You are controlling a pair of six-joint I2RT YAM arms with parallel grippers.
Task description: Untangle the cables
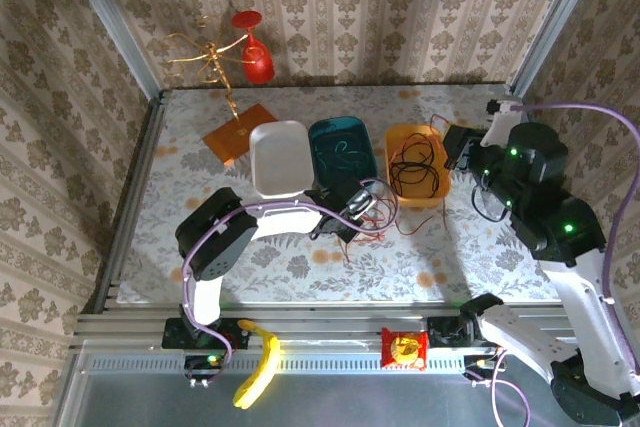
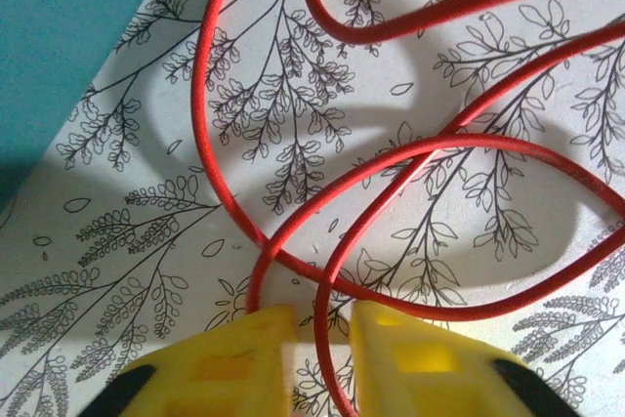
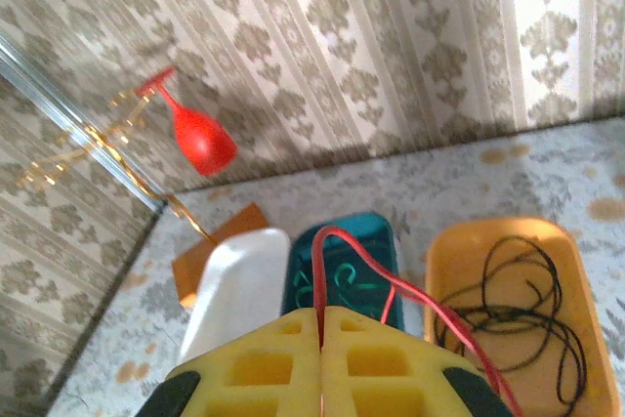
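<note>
The right claw (image 3: 321,317) pinches the red cable (image 3: 391,283) rising from its tips

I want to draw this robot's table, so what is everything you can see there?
red cable: one, red, looped on the table
green cable: one, green, in the teal tray
black cable: one, black, in the orange tray
white tray: one, white, left of the teal tray
wine glass: one, red, hanging on gold wire stand, back left
banana: one, yellow, near rail
snack packet: one, red, near rail
left tool: one, yellow, open around the red cable
right tool: one, yellow, shut on the red cable
</note>
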